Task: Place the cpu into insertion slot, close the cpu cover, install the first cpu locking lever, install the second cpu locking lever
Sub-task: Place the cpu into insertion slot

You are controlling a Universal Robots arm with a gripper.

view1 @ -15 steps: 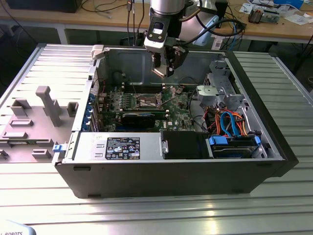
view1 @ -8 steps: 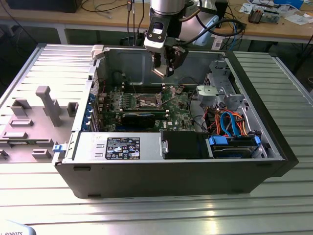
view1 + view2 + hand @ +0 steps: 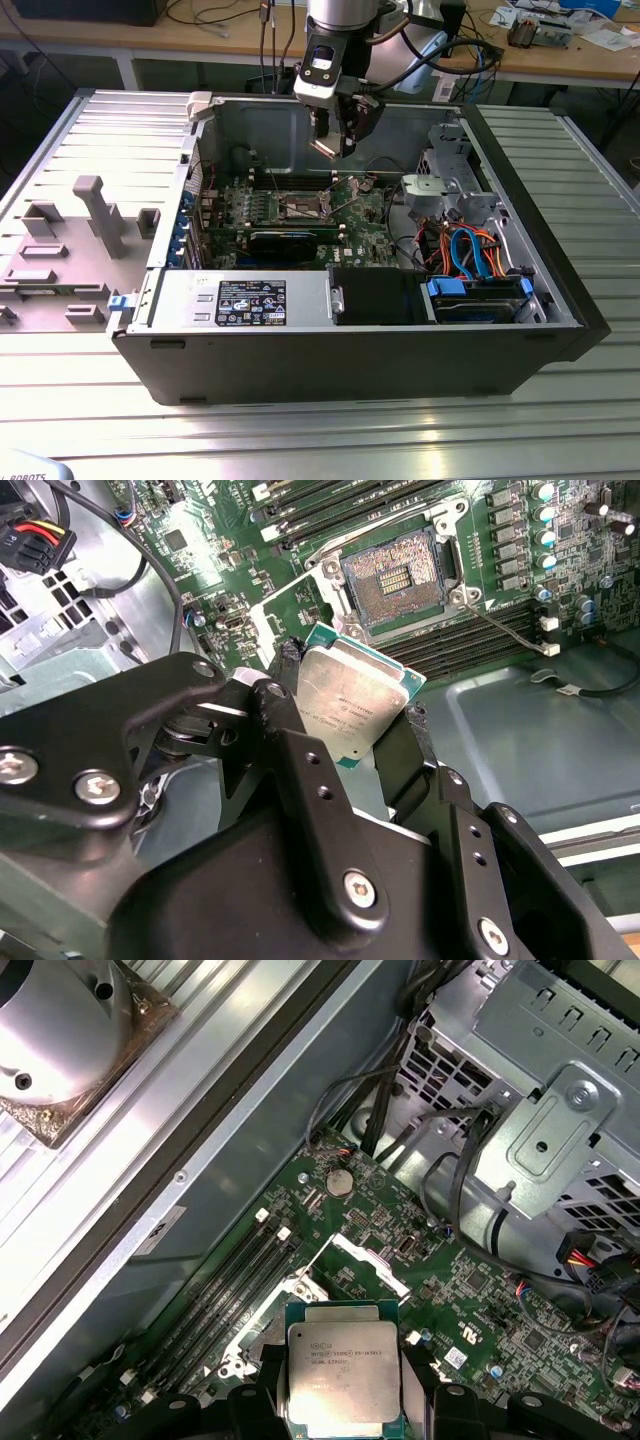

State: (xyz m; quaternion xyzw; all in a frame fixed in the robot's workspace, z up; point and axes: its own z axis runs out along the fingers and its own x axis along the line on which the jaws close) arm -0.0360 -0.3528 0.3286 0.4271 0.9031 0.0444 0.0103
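My gripper (image 3: 335, 140) hangs inside the open computer case, above the green motherboard, shut on the cpu (image 3: 350, 702). The cpu is a flat square chip with a silver-grey top (image 3: 343, 1375), clamped by two opposite edges between black fingers (image 3: 290, 665). The insertion slot (image 3: 393, 577) lies uncovered a little way off, its dark pin field showing inside a metal rim; in the exterior view the slot (image 3: 303, 207) is below and slightly to the left of the gripper. The cpu cover (image 3: 368, 1262) stands swung open beside the slot. A thin wire locking lever (image 3: 500, 625) sticks out from the socket.
Long memory slots (image 3: 470, 640) run along both sides of the socket. A long black card (image 3: 290, 240) lies in front of it. A metal drive cage (image 3: 445, 185) with bundled cables (image 3: 470, 255) fills the exterior view's right. A grey fixture (image 3: 95, 215) stands outside the case.
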